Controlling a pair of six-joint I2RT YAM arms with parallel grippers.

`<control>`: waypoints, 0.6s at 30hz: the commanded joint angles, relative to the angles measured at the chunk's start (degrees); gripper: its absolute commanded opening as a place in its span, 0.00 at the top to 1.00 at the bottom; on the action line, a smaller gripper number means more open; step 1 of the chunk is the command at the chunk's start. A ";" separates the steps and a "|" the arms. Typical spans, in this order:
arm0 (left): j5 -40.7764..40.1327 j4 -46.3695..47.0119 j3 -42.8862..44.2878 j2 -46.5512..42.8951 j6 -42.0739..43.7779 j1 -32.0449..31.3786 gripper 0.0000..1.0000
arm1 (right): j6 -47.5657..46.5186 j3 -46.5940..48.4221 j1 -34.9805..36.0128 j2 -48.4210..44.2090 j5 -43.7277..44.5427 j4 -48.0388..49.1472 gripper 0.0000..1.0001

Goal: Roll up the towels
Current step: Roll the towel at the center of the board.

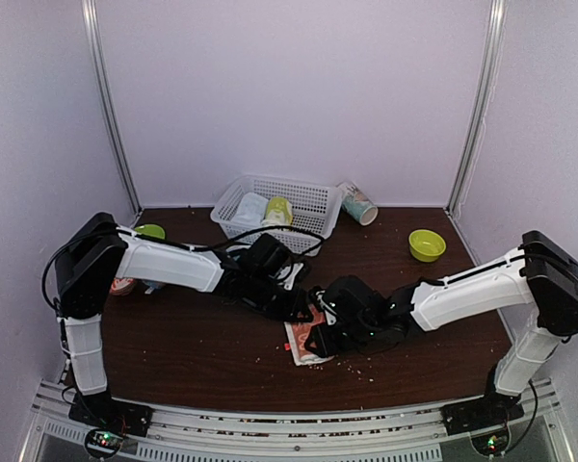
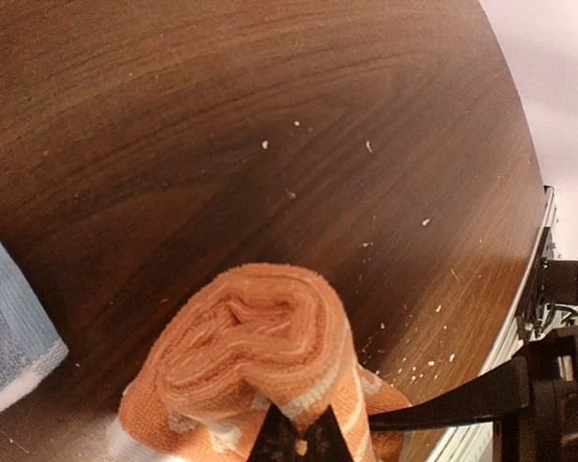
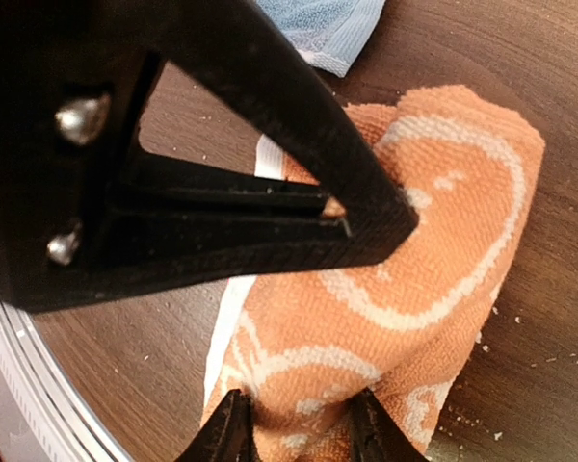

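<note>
The peach-orange towel [image 1: 302,348] lies near the table's front centre, partly rolled. Its spiral end faces the left wrist view [image 2: 260,337]. My left gripper [image 1: 303,308] [image 2: 299,428] is shut on the roll's outer layer at one end. My right gripper [image 1: 326,339] [image 3: 303,428] is open around the roll's other end [image 3: 414,289], one finger on each side. The left gripper's black fingers [image 3: 270,192] cross the right wrist view. A corner of the light blue towel [image 2: 10,337] [image 3: 318,24] lies flat just beside the roll. The arms hide it in the top view.
A white basket [image 1: 313,204] at the back holds a pale rolled towel [image 1: 251,208] and a yellow-green one [image 1: 277,210]. A patterned cup [image 1: 357,203] lies beside it. A green bowl [image 1: 427,244] sits back right. Crumbs dot the table by the front edge [image 2: 414,346].
</note>
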 commanded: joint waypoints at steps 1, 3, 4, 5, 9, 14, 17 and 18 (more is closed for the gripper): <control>-3.67 1.65 -2.89 0.10 -0.80 0.32 1.00 | -1.63 -0.51 0.63 -2.48 0.64 -5.38 0.62; -4.65 1.82 -4.10 -0.85 -0.87 0.32 1.00 | -1.44 -0.18 0.63 -3.92 1.66 -6.22 0.61; -5.13 1.87 -4.71 -1.32 -0.99 0.32 1.00 | -1.38 0.01 0.63 -4.72 2.19 -6.52 0.60; -5.50 1.87 -5.19 -1.70 -1.04 0.32 1.00 | -1.22 0.17 0.67 -5.39 2.67 -6.77 0.60; -7.12 1.44 -6.72 -3.29 -1.06 0.32 1.00 | -0.45 1.10 0.79 -5.88 3.51 -7.04 0.63; -9.16 0.70 -8.32 -4.94 -0.98 0.32 1.00 | -0.42 2.11 1.68 -2.78 2.28 -7.20 0.68; -9.53 0.77 -9.15 -5.19 -1.06 0.32 1.00 | -0.37 2.85 2.41 0.10 1.90 -8.36 0.69; -9.61 0.77 -9.44 -5.30 -1.09 0.31 1.00 | -0.35 3.25 2.48 1.15 2.00 -9.01 0.69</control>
